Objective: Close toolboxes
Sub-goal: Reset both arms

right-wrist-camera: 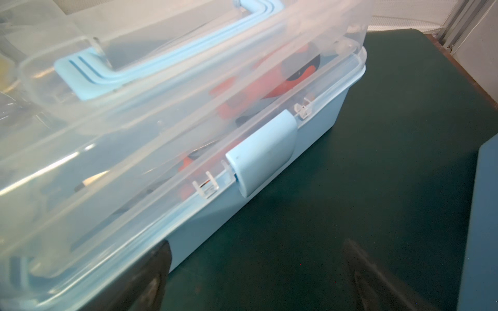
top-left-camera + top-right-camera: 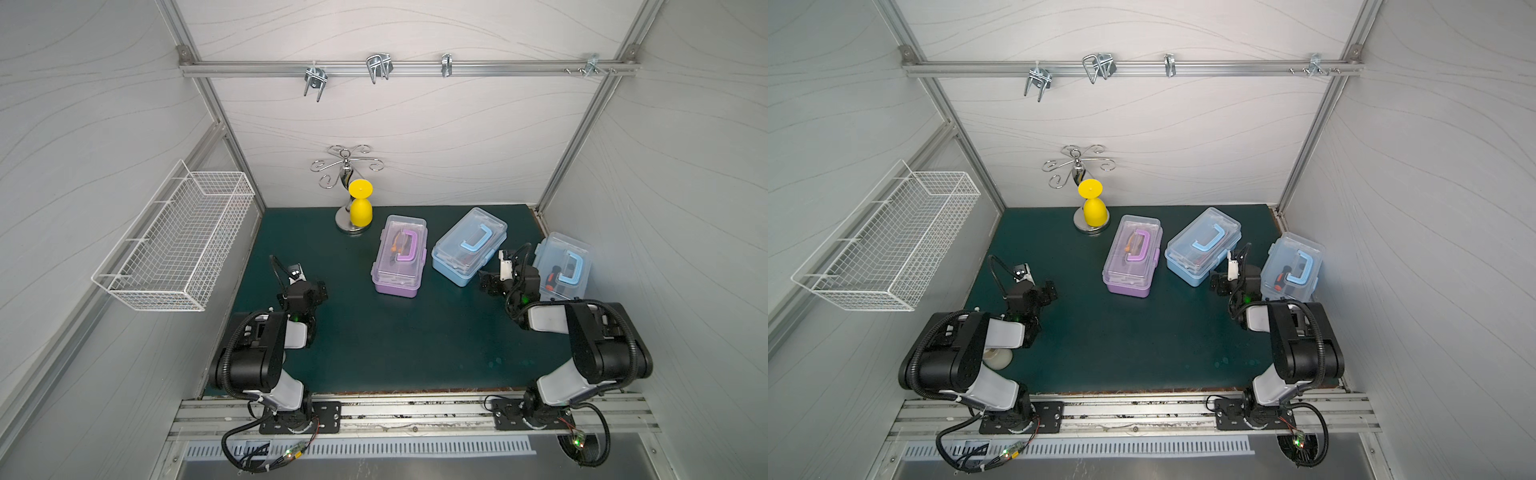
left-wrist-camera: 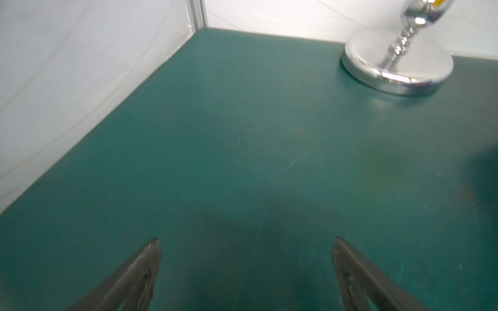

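Observation:
Three toolboxes stand on the green mat [image 2: 374, 340], their clear lids lying down in both top views: a purple one [image 2: 400, 259] [image 2: 1133, 257], a light blue one [image 2: 469, 247] [image 2: 1202, 247] and another light blue one [image 2: 561, 266] [image 2: 1292, 266] at the right edge. My right gripper [image 2: 487, 284] [image 1: 256, 247] is open, low between the two blue boxes. One of its fingers [image 1: 151, 272] is at the middle box's corner, beside the front wall with the blue latch [image 1: 262, 150]. My left gripper [image 2: 321, 291] [image 3: 246, 239] is open over bare mat, holding nothing.
A chrome stand [image 2: 348, 222] [image 3: 396, 70] carrying an upturned yellow cup [image 2: 360, 208] sits at the back, left of the purple box. A white wire basket [image 2: 178, 245] hangs on the left wall. Metal hooks [image 2: 378, 66] hang on the back rail.

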`<state>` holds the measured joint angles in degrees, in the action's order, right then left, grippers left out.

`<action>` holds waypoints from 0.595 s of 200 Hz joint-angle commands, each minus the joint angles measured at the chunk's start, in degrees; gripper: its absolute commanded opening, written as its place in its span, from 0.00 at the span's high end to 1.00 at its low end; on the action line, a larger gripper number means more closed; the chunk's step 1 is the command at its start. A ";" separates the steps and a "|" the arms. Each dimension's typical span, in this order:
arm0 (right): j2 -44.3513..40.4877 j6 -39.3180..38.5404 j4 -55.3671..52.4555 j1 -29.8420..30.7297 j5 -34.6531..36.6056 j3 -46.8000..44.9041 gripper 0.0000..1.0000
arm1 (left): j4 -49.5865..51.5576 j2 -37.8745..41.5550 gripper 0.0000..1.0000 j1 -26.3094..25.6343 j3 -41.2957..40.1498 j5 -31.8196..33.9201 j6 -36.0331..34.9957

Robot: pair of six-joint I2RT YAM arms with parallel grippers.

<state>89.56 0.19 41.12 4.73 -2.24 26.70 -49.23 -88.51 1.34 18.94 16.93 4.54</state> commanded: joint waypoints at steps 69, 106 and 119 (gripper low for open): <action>0.66 -0.95 3.00 -0.64 -0.22 -0.24 0.01 | -4.49 -1.33 0.00 -4.41 3.56 5.05 -3.25; 0.62 -0.97 3.00 -0.60 -0.22 -0.24 0.01 | -4.38 -1.49 0.00 -4.17 3.75 4.69 -3.22; 0.71 -1.07 3.00 -0.62 -0.22 -0.24 0.01 | -2.92 -1.29 0.00 -3.04 4.28 4.48 -1.85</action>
<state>89.60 0.14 41.52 4.71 -2.24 26.61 -50.57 -89.25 -2.85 21.82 20.84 2.07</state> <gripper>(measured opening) 0.993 0.997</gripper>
